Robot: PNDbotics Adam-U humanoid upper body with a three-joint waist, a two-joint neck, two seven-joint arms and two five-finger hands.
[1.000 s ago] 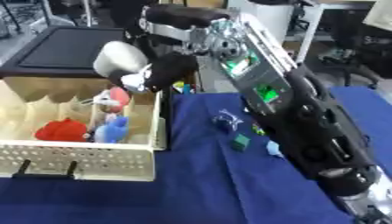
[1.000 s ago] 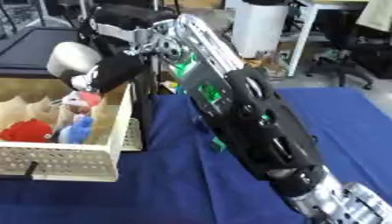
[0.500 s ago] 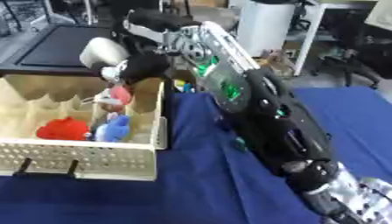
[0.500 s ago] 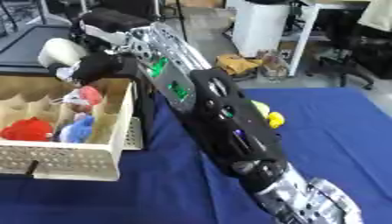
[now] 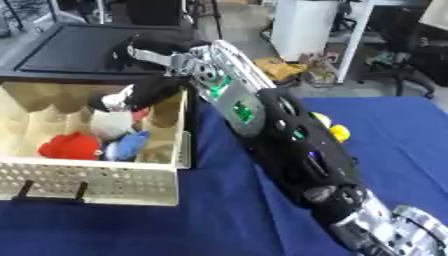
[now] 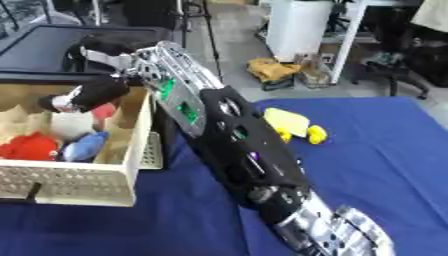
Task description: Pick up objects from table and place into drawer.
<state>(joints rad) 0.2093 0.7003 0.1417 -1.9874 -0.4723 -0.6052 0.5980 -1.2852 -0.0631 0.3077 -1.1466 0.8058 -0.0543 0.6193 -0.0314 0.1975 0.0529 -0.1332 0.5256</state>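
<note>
I have the right arm stretched from the near right across the blue-cloth surface [image 6: 385, 150] to the cream, perforated-front drawer [image 5: 96, 182] at the left. Its black right hand [image 5: 144, 95] sits over the drawer's far right compartment, just above a white rounded object [image 5: 111, 123]; whether the fingers are curled or spread I cannot tell, nor whether they touch it. Already lying in the drawer, near the front: a red soft lump [image 5: 72, 145] and, just to its right, a blue soft piece [image 5: 129, 144], with the white object behind them. Left to do, in my judgement: yellow objects [image 6: 293, 125] remain on the surface to the right of the arm. The left hand shows in neither view.
</note>
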